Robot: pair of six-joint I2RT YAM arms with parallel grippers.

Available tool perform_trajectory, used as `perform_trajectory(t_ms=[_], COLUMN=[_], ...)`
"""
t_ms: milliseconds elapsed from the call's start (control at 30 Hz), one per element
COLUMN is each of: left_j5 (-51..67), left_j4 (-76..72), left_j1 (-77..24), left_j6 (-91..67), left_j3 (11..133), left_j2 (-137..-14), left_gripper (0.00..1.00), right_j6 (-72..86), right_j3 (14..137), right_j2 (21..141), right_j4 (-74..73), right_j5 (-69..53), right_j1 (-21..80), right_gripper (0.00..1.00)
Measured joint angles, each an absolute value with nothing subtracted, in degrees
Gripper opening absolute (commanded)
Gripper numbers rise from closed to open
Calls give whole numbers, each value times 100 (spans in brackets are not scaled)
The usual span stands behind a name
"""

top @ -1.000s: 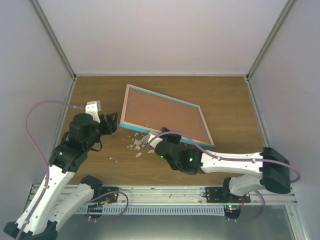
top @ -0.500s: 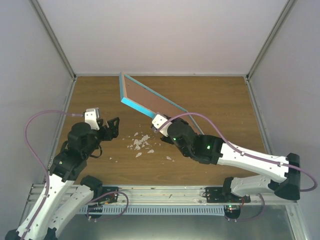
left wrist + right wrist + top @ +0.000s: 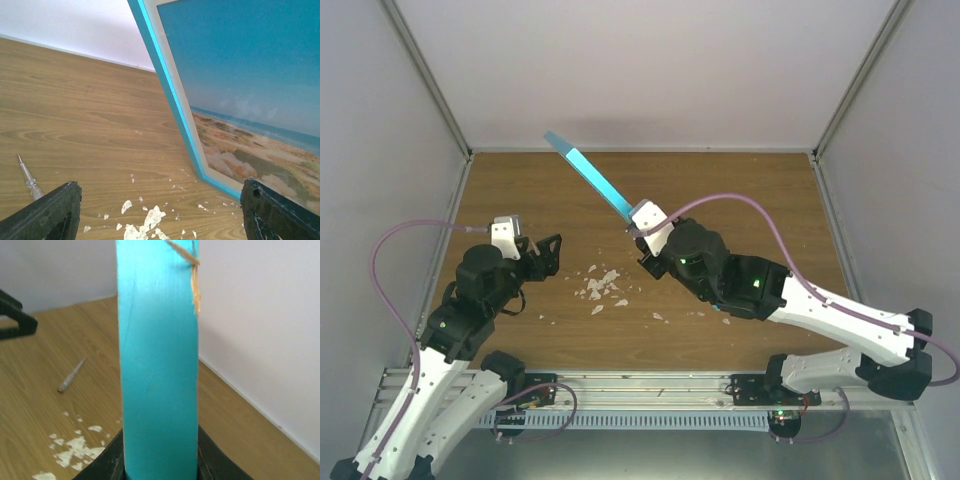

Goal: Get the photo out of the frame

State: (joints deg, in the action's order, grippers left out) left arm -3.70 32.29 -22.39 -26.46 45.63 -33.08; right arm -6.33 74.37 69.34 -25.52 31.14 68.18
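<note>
frame point(image 3: 592, 178) upright, edge in right gripper point(image 3: 642, 232)

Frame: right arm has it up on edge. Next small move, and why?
Probably bring the open left gripper in to steady the frame at its free edge: the right gripper alone pinches one edge, it stands tilted, and the photo is inside.

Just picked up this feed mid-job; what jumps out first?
The frame, tipped up on edge over mid-table, clamped partway along a long edge in the right pincer. Its turquoise front faces the left wrist camera, the photo showing inside it. Pale flakes litter the table between the arms.
</note>
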Motion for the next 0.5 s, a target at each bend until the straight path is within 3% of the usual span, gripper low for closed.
perform_trajectory(t_ms=[500], left_j5=[-368], left_j4=[3181], left_j1=[-2239], left_j6=[-2646], left_j3=[4469], left_j2=[-3310], left_gripper=[87], right_j6=[1621], right_j3=[8112], right_j2=[7247], right_j4=[-2615], right_j5=[2327], right_j1=[6447], right_gripper=[1])
